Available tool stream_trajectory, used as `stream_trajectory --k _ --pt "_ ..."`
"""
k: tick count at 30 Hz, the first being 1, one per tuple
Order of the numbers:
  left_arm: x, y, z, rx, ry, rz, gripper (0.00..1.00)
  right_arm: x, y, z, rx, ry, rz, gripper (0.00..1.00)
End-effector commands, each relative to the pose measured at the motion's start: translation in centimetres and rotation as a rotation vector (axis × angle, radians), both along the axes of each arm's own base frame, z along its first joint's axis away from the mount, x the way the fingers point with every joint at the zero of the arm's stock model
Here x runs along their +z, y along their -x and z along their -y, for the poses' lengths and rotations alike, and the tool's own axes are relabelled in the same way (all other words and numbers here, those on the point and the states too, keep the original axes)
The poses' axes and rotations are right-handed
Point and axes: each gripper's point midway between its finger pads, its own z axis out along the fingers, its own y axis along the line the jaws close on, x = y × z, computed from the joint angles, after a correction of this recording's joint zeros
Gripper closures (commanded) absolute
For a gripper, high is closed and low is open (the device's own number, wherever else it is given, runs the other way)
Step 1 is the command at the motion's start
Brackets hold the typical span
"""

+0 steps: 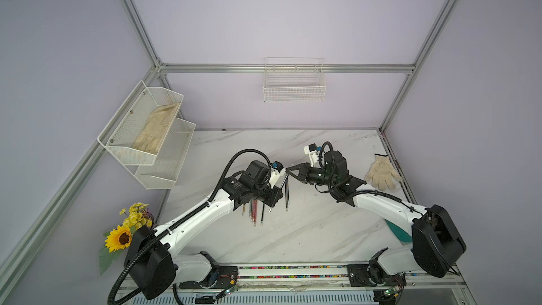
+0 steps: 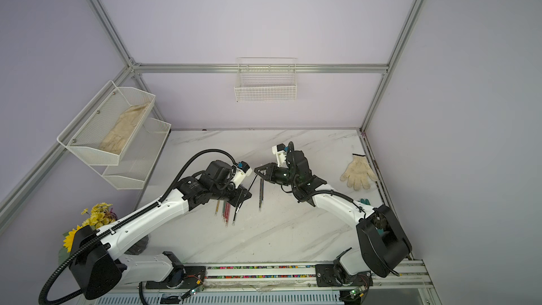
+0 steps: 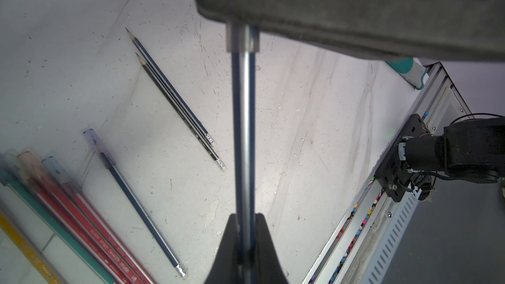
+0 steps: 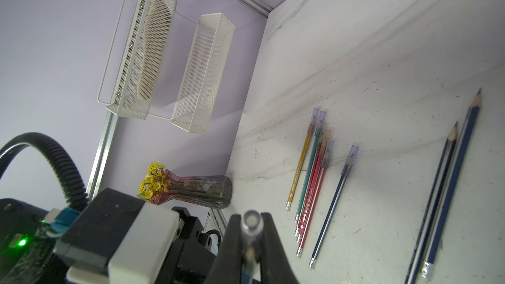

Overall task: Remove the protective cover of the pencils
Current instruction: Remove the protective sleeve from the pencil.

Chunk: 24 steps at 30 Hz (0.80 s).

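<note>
Both hands pinch one dark-blue pencil (image 3: 244, 132) above the table (image 1: 308, 230).
The wrist views show the clear cover (image 3: 242, 40) on its tip, nipped by the right hand (image 4: 251, 228), while the left hand (image 3: 246, 241) clamps the shaft; in both top views it is only a thin slanted stick. The other pencils (image 4: 311, 181) lie parallel, tips toward the far wall, on scuffed white marble between lilac walls (image 1: 264, 24).
</note>
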Motion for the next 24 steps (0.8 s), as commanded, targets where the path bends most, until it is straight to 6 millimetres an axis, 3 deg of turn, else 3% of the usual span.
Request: stream_trajectory --k 1,8,13,19,24 --pt "-1.6 2.5 -1.6 -0.002 -0.051 -0.083 1.0 0.9 -4.5 4.6 -0.236 0.044 0.058 1.0" --pt "-1.8 2.5 -1.5 -0.01 -0.053 -0.09 1.0 2.0 -5.7 6.7 -0.328 0.069 0.103 1.0" --pt "-1.8 2.5 -1.4 -0.018 -0.055 -0.091 1.0 3.3 -5.4 4.9 -0.199 0.091 0.199 1.0" --pt "-1.7 2.3 -1.2 -0.025 -0.057 -0.094 1.0 1.5 -5.8 5.6 -0.199 0.189 0.185 1.0" --pt "-1.8 2.3 -1.1 -0.028 -0.063 -0.102 1.0 1.6 -5.6 5.6 -0.135 0.022 0.132 1.0"
